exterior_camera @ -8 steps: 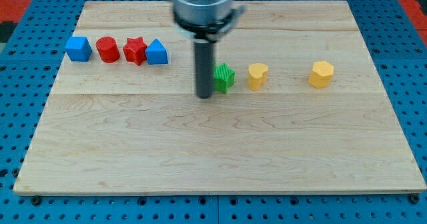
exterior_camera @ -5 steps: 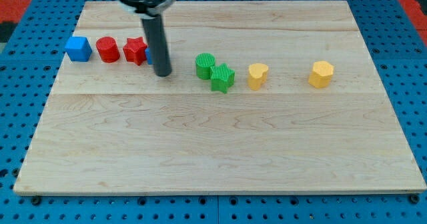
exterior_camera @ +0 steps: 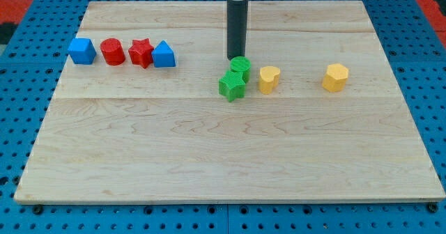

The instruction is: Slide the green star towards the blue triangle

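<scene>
My tip [exterior_camera: 235, 58] stood just above the green cylinder [exterior_camera: 240, 67] in the frame, apparently touching its upper edge, though the contact was hard to confirm. The rod held nothing. The green star [exterior_camera: 231, 86] lay near the board's [exterior_camera: 209, 164] centre, touching the cylinder's lower left. A yellow block [exterior_camera: 269, 79] sat just right of them. The blue triangle [exterior_camera: 164, 55] sat at upper left, beside the red star [exterior_camera: 141, 52].
</scene>
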Robot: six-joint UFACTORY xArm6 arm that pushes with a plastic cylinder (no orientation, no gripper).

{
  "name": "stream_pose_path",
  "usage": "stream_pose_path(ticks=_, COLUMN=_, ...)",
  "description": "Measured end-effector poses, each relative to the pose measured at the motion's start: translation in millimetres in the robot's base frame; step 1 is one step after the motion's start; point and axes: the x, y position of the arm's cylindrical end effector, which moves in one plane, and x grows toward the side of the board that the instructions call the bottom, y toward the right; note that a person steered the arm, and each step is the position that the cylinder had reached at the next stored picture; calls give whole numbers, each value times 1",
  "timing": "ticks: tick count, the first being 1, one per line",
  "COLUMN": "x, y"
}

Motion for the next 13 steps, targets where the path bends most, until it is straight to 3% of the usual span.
stream_pose_path(ticks=3, x=29, y=1)
stream_pose_path(ticks=5, x=97, y=1)
stream_pose_path(ticks=6, x=103, y=-14)
stream_pose_path(ticks=7, x=103, y=-75)
stream_pose_path(ticks=9, x=161, y=-39)
stream_pose_path(ticks=10, x=156, y=-95)
stream_pose_path(ticks=12, x=101, y=-124)
stream_pose_path(ticks=13, x=131, y=-124)
